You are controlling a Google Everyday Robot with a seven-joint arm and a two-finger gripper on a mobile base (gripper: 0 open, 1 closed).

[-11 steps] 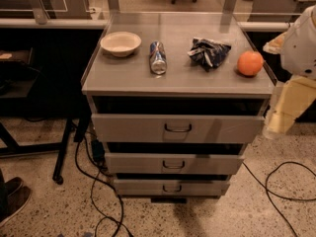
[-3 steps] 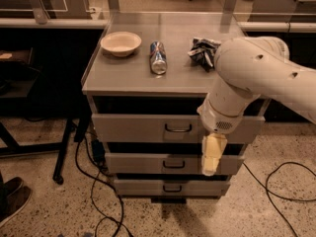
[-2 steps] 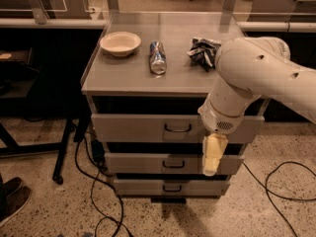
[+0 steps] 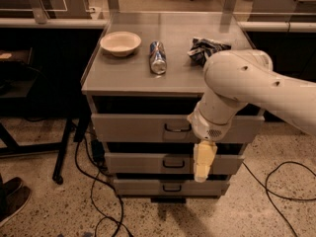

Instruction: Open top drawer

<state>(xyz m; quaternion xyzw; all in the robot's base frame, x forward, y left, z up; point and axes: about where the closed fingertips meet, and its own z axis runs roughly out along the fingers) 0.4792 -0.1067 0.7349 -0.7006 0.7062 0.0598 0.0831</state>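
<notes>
The top drawer (image 4: 133,128) is the widest grey front of three, just under the cabinet top, with a small dark bar handle (image 4: 177,128) at its centre. Its front stands a little forward of the cabinet, with a dark gap above it. My gripper (image 4: 203,161) points downward in front of the drawers, just right of the handle and below it, over the middle drawer (image 4: 143,162). My white arm (image 4: 247,83) comes in from the right and hides the right part of the top drawer's front. The bottom drawer (image 4: 143,186) sits below.
On the cabinet top (image 4: 123,75) lie a white bowl (image 4: 120,43), a can on its side (image 4: 157,57) and a crumpled dark bag (image 4: 205,48). Cables (image 4: 98,201) trail on the floor. A black table leg (image 4: 64,147) stands at the left, and shoes (image 4: 12,196) show at the lower left.
Since the earliest frame my arm has swung from the cabinet's right side to in front of the drawers. Over the last second it has moved a little left and down.
</notes>
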